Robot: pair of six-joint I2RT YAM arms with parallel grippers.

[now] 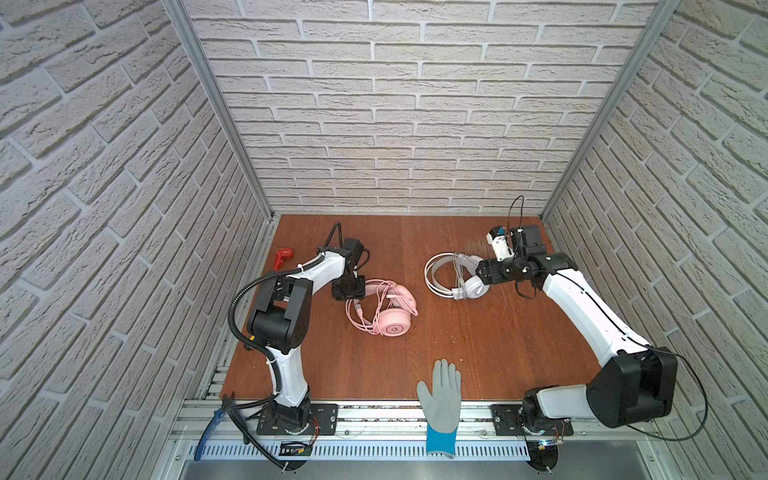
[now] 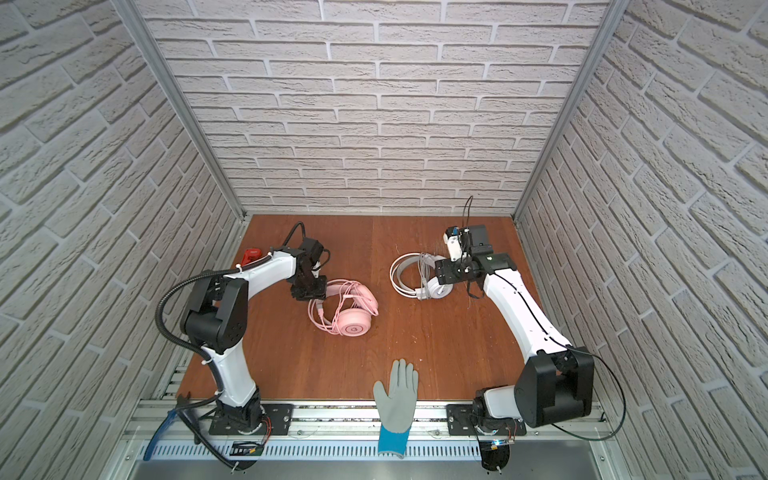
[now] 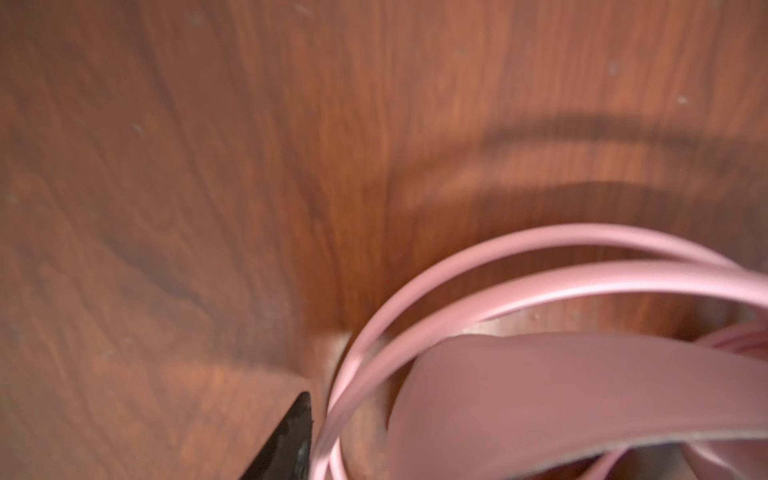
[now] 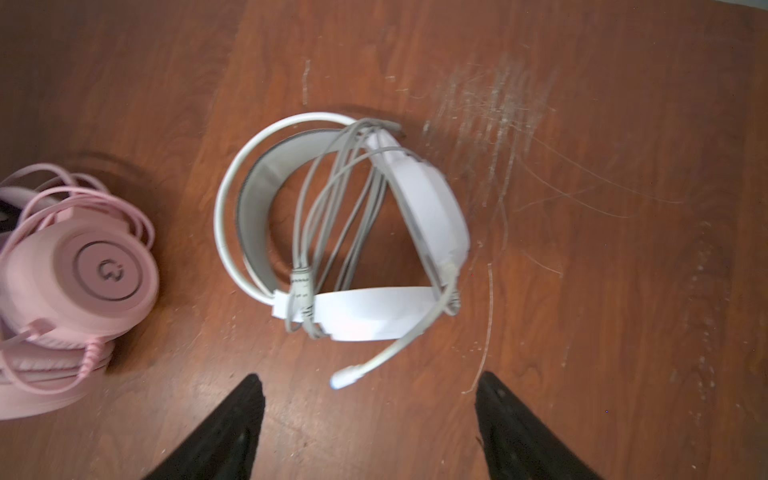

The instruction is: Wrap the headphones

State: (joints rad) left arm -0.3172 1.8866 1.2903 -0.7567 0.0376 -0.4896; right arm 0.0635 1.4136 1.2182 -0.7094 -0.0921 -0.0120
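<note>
The pink headphones [image 1: 395, 328] [image 2: 353, 328] lie left of centre on the wooden table, earcups stacked, with the pink cable looped around them. My left gripper [image 1: 348, 291] is shut on the headband end. In the left wrist view one black finger [image 3: 291, 440] presses on the thin pink bands [image 3: 415, 286]; the wide strap [image 3: 540, 395] hides the other finger. The white headphones [image 1: 440, 274] [image 4: 353, 311] lie right of centre, grey cable wound across the headband. My right gripper [image 1: 480, 272] [image 4: 370, 386] hovers open just beside them. Only the mic boom tip [image 4: 345, 380] is near its jaws.
A grey work glove [image 1: 444, 399] with a blue cuff lies across the table's front edge. A red tool [image 1: 284, 255] sits at the back left near the left arm. Blue-handled pliers [image 1: 212, 424] rest on the front rail at the left. Brick walls enclose three sides.
</note>
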